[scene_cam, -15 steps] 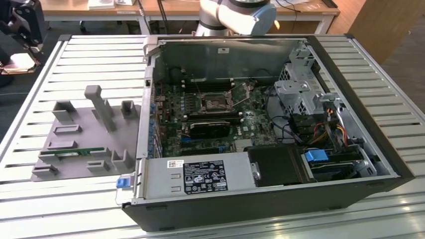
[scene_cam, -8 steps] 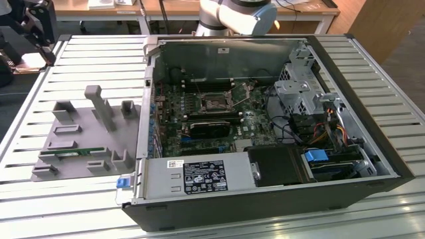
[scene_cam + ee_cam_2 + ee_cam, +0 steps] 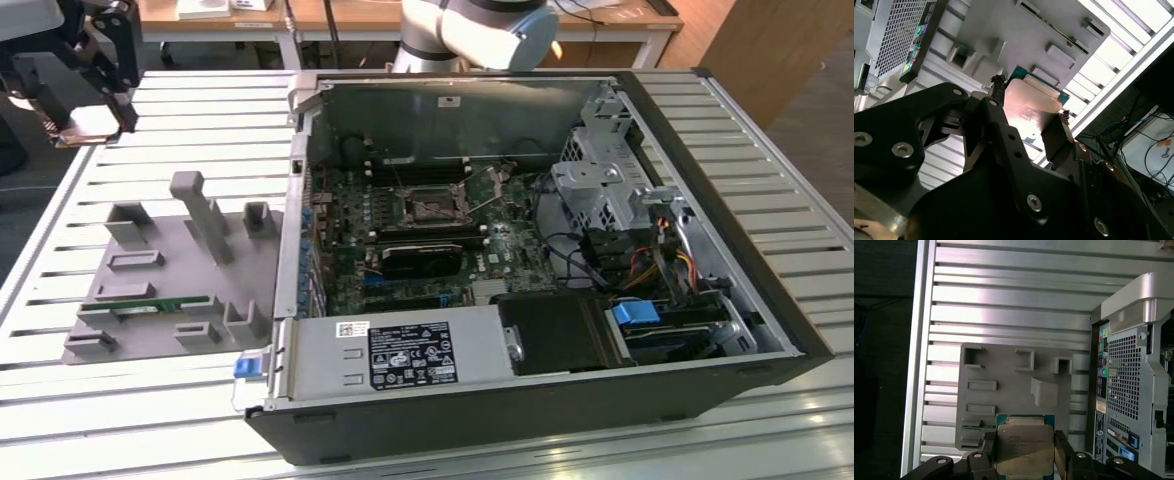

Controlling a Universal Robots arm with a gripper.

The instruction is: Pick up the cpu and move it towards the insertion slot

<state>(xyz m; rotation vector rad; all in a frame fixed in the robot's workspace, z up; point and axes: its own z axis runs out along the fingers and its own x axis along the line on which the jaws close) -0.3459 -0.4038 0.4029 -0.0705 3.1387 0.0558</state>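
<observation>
Holding: the tool (image 3: 1024, 440) is closed on the chip (image 3: 1025, 452), with one black finger (image 3: 988, 446) pressed against each of two opposite edges; this can be seen in both wrist views.
Chip: a flat square with a dull silvery metal lid and a thin green rim.
Chip position: in the exterior view it hangs in the tool, raised near the far corner of the bench (image 3: 747, 130) at the exterior view's left, well apart from the computer case (image 3: 534, 420).
Socket: a square socket (image 3: 430, 207) with a shiny metal frame around a dark centre, set on the green board inside the open case.
Tray: a matte grey plastic tray (image 3: 167, 255) with upright posts and shallow rectangular pockets lies on the bench just beside the case. A long narrow green memory stick (image 3: 147, 302) rests in it.
Bench surface: ribbed silvery metal slats that catch bright reflections.
Cut off: the first wrist view crops the chip's near edge. The pale grey arm (image 3: 481, 30) runs out of the exterior view's top.
Hard to make out: in the second wrist view, pinkish glare washes over the chip's lid, and the tool's black body hides the chip's lower part.
</observation>
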